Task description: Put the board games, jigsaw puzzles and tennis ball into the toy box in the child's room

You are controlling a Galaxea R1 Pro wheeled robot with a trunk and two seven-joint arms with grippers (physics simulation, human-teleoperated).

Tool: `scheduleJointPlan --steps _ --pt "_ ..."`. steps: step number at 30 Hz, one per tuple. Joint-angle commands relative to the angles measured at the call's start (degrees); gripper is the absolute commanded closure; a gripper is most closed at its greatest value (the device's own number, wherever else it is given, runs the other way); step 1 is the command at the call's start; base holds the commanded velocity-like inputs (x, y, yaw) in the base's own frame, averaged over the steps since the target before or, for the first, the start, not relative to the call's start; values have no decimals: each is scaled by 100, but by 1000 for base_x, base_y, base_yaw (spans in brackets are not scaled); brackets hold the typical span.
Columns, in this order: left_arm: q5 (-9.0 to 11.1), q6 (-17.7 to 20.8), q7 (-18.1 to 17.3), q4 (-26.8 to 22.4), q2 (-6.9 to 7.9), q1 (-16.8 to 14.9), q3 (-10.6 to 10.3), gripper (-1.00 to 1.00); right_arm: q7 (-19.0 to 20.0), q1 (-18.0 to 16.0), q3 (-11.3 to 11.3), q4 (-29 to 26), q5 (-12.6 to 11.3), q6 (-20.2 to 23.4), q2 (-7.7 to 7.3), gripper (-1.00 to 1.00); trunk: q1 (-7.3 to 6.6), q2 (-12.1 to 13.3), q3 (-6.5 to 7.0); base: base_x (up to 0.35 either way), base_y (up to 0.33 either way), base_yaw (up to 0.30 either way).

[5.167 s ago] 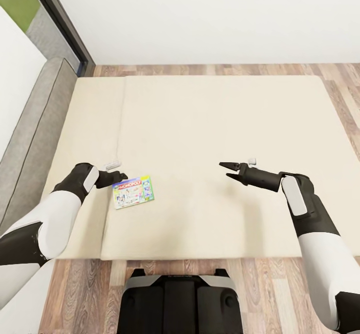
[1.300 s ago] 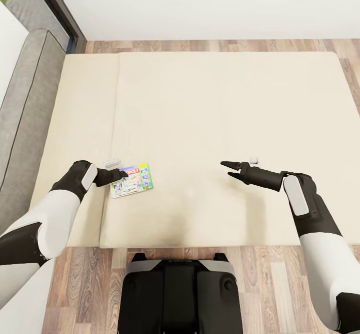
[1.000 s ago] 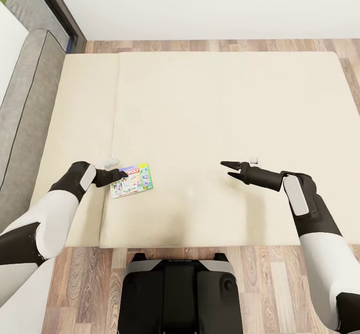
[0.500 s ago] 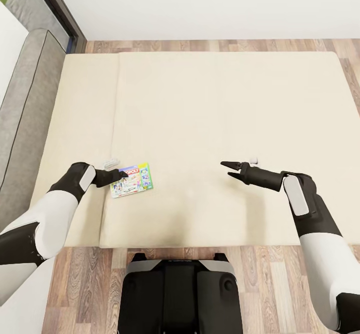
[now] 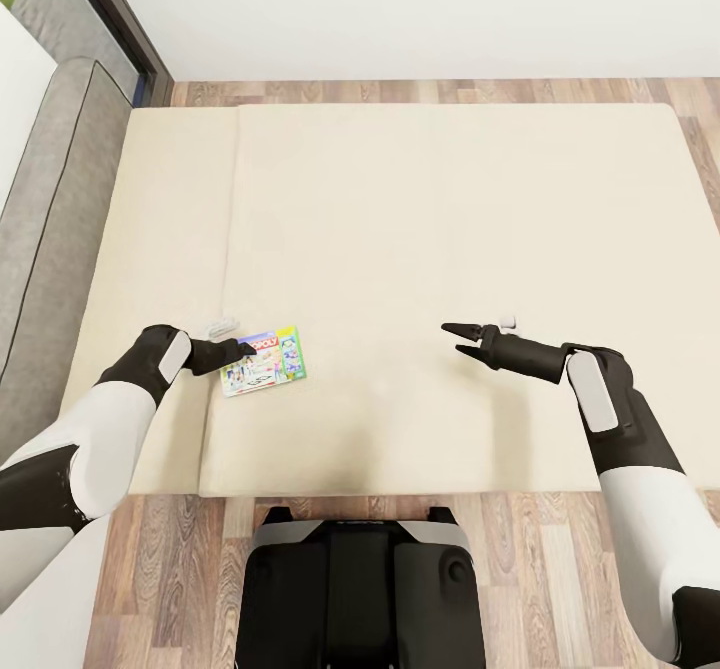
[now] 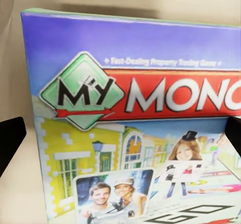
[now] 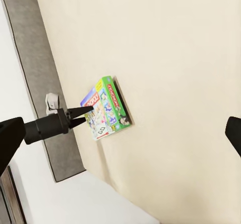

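Nothing seen shifted over the last sec: left gripper (image 5: 243, 351), fingers spread, is held at the colourful flat cardboard Monopoly board game box (image 5: 263, 360) on the cream bed (image 5: 420, 209), ungrasped; right gripper (image 5: 452, 339) is parted, empty. Pickup judged not yet made.

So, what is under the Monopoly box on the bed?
The Monopoly box lies flat on the cream bed. Around it I see a small white item and bare bedding. Whatever lies directly beneath the box is covered. The left hand is at its edge.
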Motion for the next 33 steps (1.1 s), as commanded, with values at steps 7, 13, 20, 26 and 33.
scheduleJointPlan --steps 7,13,20,26,33 --pt "-249 -41 77 39 -10 4 43 -100 42 -2 -14 0 38 26 1 -100 11 -1 -7 0 0 0" --pt "-249 -39 78 39 -15 4 48 -100 42 -2 -8 0 37 26 1 -100 11 -1 -7 0 -89 0" --pt "-249 -41 78 39 -14 4 51 -100 47 2 -13 0 42 26 1 -100 11 -1 -7 0 -104 0" --pt "-249 -41 78 39 -13 4 45 -100 44 1 -15 0 51 26 1 -100 11 -1 -7 0 -44 0" --pt "-249 -35 78 39 -21 4 51 -100 48 1 -15 0 54 26 1 -100 11 -1 -7 0 -215 0"
